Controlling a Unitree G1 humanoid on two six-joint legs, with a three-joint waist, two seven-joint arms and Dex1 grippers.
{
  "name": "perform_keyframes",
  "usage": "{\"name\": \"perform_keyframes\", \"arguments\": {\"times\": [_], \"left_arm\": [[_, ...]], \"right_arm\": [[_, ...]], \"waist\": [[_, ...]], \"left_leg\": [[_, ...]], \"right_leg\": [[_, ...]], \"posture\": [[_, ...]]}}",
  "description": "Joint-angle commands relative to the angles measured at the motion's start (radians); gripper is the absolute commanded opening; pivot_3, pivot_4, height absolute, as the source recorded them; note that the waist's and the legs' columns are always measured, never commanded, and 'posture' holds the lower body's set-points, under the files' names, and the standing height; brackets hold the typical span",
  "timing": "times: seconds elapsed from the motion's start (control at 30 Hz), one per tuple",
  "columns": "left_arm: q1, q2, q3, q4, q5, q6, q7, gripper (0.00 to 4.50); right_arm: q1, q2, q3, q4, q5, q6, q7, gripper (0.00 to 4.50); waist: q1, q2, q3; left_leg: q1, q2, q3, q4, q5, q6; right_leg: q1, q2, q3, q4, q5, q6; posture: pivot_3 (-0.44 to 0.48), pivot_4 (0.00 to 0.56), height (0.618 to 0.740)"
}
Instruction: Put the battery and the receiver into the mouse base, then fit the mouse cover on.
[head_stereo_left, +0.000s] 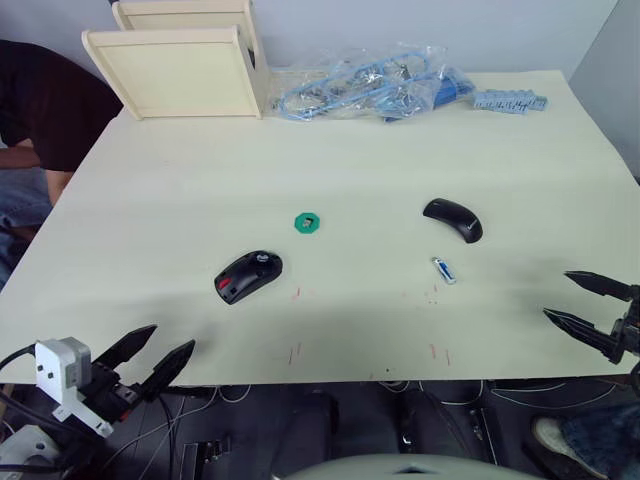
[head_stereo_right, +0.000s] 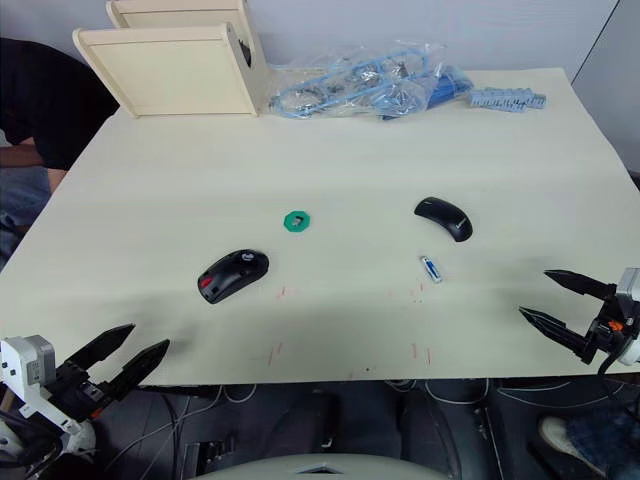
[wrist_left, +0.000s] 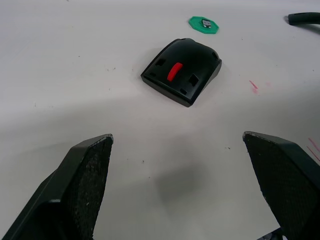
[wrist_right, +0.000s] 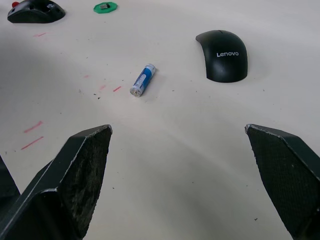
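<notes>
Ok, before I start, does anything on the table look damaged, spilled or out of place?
Nothing stands out. The mouse base, mouse cover and battery lie apart on the table, intact. The receiver rests on a green disc. Both grippers' jaws are open and empty.

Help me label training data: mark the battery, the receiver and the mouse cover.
battery (wrist_right: 143, 79), right wrist view, middle of its blue body.
receiver (wrist_left: 205, 22), left wrist view, top of the nub on the green disc.
mouse cover (wrist_right: 225, 59), right wrist view, glossy top.

1. The person at the upper left of the head view is cut off by the frame edge.
2. The mouse cover is clipped at the left wrist view's upper right.
3. The receiver on the green disc is too small to make out.
</notes>
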Motion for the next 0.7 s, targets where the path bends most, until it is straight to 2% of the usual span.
{"name": "perform_keyframes", "arguments": {"times": [0.03,0.2,0.4,0.7], "left_arm": [[-0.011,0.009,0.032,-0.003,0.011,-0.012,0.009,4.42],[-0.05,0.044,0.049,0.015,-0.016,0.012,-0.01,4.42],[-0.107,0.132,0.038,0.07,0.009,0.009,-0.091,4.42],[-0.254,0.253,-0.019,0.203,0.045,0.013,-0.229,4.42]], "right_arm": [[-0.015,-0.001,-0.027,-0.027,0.017,0.004,-0.008,4.5],[-0.052,0.026,0.001,-0.046,0.011,-0.019,-0.008,4.5],[-0.088,0.087,0.062,-0.187,0.077,0.047,-0.054,4.5],[-0.135,0.075,0.101,-0.205,0.153,0.032,0.125,4.5]], "waist": [[0.0,0.0,0.0],[0.0,0.0,0.0],[-0.001,0.0,0.0],[-0.001,0.0,0.0]], "left_leg": [[0.0,0.0,0.0,0.0,0.0,0.0],[0.0,0.0,0.0,0.002,0.0,0.0],[0.0,0.0,-0.001,0.002,0.0,0.0],[0.0,0.0,-0.001,0.002,0.0,0.0]], "right_leg": [[0.0,0.0,0.0,0.0,0.0,0.0],[0.0,0.001,-0.001,0.001,0.0,0.0],[0.0,0.002,0.0,0.002,0.002,0.003],[0.0,0.002,-0.001,0.002,0.002,0.003]], "posture": [[0.0,0.15,0.74],[0.0,0.15,0.74],[0.0,0.15,0.74],[0.0,0.15,0.74]]}}
